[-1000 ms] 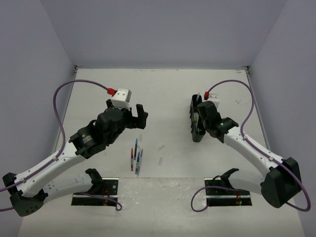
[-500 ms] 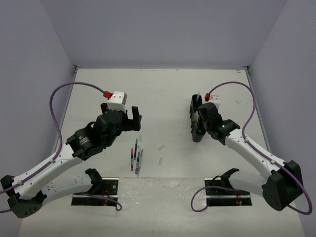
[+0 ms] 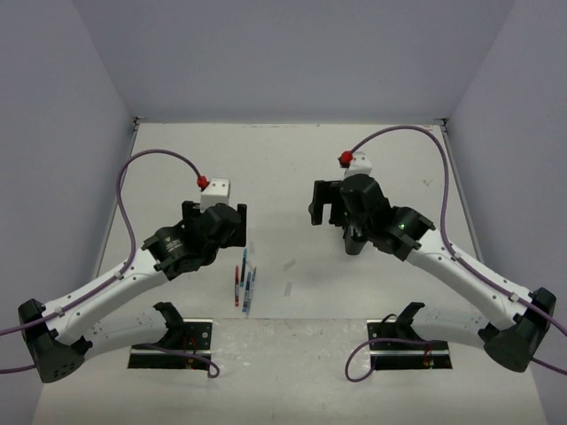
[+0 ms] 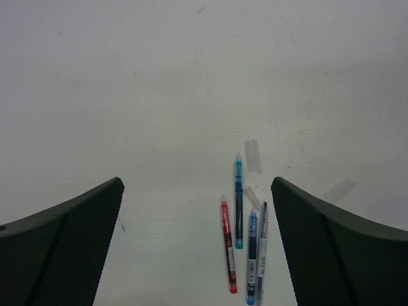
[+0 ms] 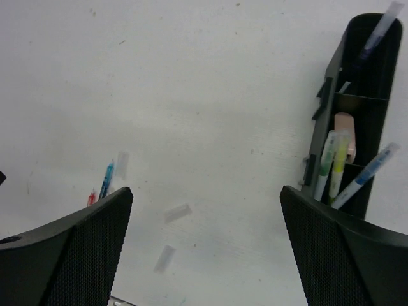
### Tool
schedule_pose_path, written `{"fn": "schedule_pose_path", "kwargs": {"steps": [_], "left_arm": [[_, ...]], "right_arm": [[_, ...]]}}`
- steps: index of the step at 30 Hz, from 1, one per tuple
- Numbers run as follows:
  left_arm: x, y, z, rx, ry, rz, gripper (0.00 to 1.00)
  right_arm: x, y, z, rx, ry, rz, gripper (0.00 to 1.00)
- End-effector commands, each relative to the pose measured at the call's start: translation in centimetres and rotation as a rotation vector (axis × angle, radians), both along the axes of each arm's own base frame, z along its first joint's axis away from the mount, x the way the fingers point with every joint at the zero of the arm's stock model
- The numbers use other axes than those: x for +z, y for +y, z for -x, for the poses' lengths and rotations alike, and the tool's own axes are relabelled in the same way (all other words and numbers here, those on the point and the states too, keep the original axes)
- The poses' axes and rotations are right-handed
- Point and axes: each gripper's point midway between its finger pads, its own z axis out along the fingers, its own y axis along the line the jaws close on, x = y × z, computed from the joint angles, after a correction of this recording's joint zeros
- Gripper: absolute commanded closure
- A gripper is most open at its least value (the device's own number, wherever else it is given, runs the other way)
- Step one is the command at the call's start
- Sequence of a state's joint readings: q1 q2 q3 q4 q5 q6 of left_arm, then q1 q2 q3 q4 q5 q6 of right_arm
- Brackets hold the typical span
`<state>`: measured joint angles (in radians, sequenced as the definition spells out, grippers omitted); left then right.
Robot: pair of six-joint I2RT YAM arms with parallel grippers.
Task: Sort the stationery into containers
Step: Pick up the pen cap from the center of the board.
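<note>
Sorting in progress, seen from overhead and from both wrists. The left gripper [image 4: 196, 185] hangs over the loose stationery with its jaws spread wide and nothing between them. This stance probably prepares a descent onto one pen. Four pens lie together on the tabletop, left of the middle and towards the near edge: a teal pen [image 4: 239, 204], a red pen [image 4: 228, 245], a blue pen [image 4: 252, 255] and a dark pen [image 4: 262, 245]. They lie almost parallel and close together, so a clean pick likely calls for the outermost one, the red. The right gripper [image 5: 205, 191] is also wide open and empty, and is tilted over the bare middle of the tabletop just left of the black tray [image 5: 366, 76]. The tray lies right of the middle, with its long side running from the near edge towards the far edge. Its compartments hold a pinkish eraser [image 5: 345, 127], two yellow-green markers [image 5: 335, 162], a blue-tipped pen [image 5: 370, 172] and a pale pen [image 5: 382, 25]. The pens lean on the dividers. Pale scraps [image 5: 177, 212] lie scattered between the pens and the tray.
</note>
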<state>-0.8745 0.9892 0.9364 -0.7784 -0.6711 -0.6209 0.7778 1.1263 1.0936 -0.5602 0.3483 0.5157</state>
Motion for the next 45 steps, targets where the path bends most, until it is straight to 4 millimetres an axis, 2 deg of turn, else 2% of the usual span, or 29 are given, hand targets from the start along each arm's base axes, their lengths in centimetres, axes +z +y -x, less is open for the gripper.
{"fn": "schedule_pose_path", "kwargs": {"steps": [1, 5, 6, 7, 10, 13, 16, 18, 20, 22, 25, 27, 30, 32, 35, 38, 40, 43, 45], "left_arm": [[0.8, 2.3, 0.3, 0.098, -0.023, -0.020, 0.00], [1.2, 3.5, 0.7, 0.128, -0.055, -0.004, 0.00], [1.1, 3.5, 0.8, 0.127, -0.055, -0.003, 0.00], [0.9, 2.2, 1.1, 0.087, -0.041, 0.075, 0.00], [-1.6, 0.4, 2.0, 0.031, 0.043, 0.133, 0.02], [-3.9, 0.0, 2.7, 0.062, 0.123, 0.145, 0.05], [-4.8, 0.2, 2.8, 0.097, 0.157, 0.126, 0.13], [-5.4, -0.1, 2.8, 0.099, 0.174, 0.121, 0.22], [-6.3, -1.2, 2.9, 0.084, 0.208, 0.153, 0.35], [-7.4, -2.7, 3.2, 0.078, 0.258, 0.203, 0.39], [-8.9, -4.0, 2.9, 0.101, 0.296, 0.225, 0.41], [-9.5, -4.9, 2.5, 0.061, 0.312, 0.187, 0.43], [-10.2, -6.3, 2.2, -0.100, 0.358, 0.066, 0.43], [-10.1, -6.1, 2.2, -0.174, 0.368, -0.015, 0.43], [-8.8, -6.3, 1.8, -0.258, 0.348, -0.066, 0.43], [-7.6, -7.5, 2.1, -0.427, 0.382, -0.117, 0.40], [-7.5, -7.5, 1.6, -0.429, 0.380, -0.130, 0.40], [-8.1, -8.6, 1.7, -0.543, 0.392, -0.151, 0.40], [-8.4, -7.9, 1.4, -0.588, 0.411, -0.241, 0.38]], "right_arm": [[-3.1, 3.1, 0.5, 0.010, 0.114, 0.004, 0.01], [-5.6, 5.9, 1.6, -0.004, 0.177, -0.020, 0.02], [-6.2, 5.8, 1.5, -0.026, 0.189, -0.020, 0.02], [-6.8, 6.4, 1.8, -0.043, 0.199, -0.029, 0.05], [-8.0, 6.7, 1.9, -0.064, 0.218, -0.068, 0.11], [-8.8, 7.3, 2.2, -0.052, 0.233, -0.102, 0.19], [-9.8, 7.4, 2.4, -0.060, 0.258, -0.079, 0.24], [-10.8, 6.5, 2.4, -0.103, 0.272, -0.020, 0.26], [-11.3, 5.8, 2.3, -0.126, 0.271, 0.008, 0.29], [-11.3, 5.3, 2.4, -0.136, 0.262, 0.018, 0.32], [-11.2, 4.7, 2.4, -0.145, 0.243, 0.018, 0.33], [-11.0, 4.2, 2.6, -0.142, 0.233, 0.020, 0.33], [-10.8, 3.5, 2.9, -0.128, 0.217, 0.039, 0.33], [-10.8, 2.8, 3.1, -0.118, 0.203, 0.055, 0.33], [-10.9, 2.1, 3.4, -0.104, 0.188, 0.075, 0.33], [-10.5, 1.7, 3.7, -0.052, 0.156, 0.089, 0.33], [-10.5, 1.5, 3.9, -0.032, 0.144, 0.091, 0.33], [-10.0, 1.5, 4.1, -0.003, 0.118, 0.069, 0.33], [-9.7, 1.3, 4.2, 0.010, 0.098, 0.059, 0.33]]}}
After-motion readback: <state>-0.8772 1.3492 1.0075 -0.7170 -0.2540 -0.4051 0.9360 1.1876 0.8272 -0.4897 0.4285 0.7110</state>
